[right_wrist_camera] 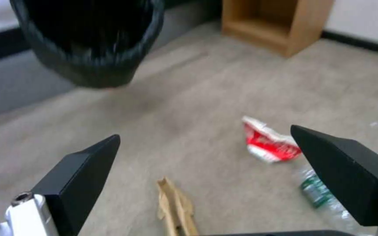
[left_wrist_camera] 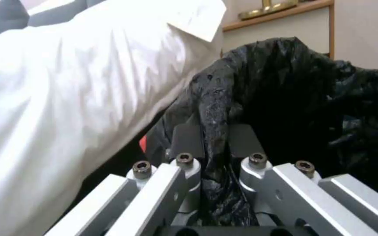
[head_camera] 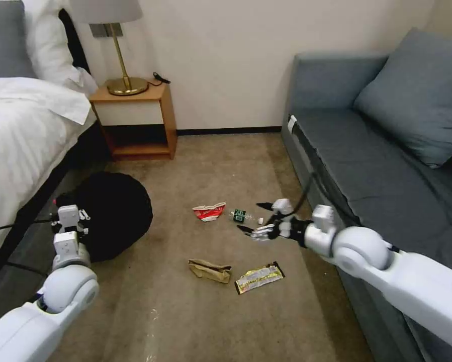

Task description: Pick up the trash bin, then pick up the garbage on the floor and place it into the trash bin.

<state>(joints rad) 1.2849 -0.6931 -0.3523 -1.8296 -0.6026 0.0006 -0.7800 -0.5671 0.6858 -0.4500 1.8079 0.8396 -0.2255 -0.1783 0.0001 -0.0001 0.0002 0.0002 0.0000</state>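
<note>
The left gripper (left_wrist_camera: pixel 215 141) is clamped on the black bag at the rim of the bin (head_camera: pixel 112 211), the crinkled plastic pinched tight between its two dark pads (left_wrist_camera: pixel 188 139). In the head view the bin hangs tipped beside the bed (head_camera: pixel 19 136), its dark mouth turned toward the open floor, and in the right wrist view it looks to be raised off the carpet (head_camera: pixel 210 166). The nightstand (head_camera: pixel 135 120) with its brass lamp (head_camera: pixel 120 50) stands against the wall beyond the bin.

All four pieces of garbage lie on the carpet between the bin and the sofa (head_camera: pixel 376 166). Nearest the bin's side is the crumpled red-white carton (head_camera: pixel 209 211). Just past it, toward the sofa, lies the small clear bottle (head_camera: pixel 243 216) with its green label. On the near side of the carton, away from the wall, sits the crumpled brown paper (head_camera: pixel 209 270), and the yellow-silver wrapper (head_camera: pixel 259 277) lies just beside that, on the sofa side.

The right gripper (head_camera: pixel 256 217) hovers high by the sofa's edge, well away from the bottle, its fingers spread wide and holding nothing. From its wrist the two black fingertips (right_wrist_camera: pixel 84 170) frame the carton, the bottle and the brown paper on the floor, with the bin farther off.
</note>
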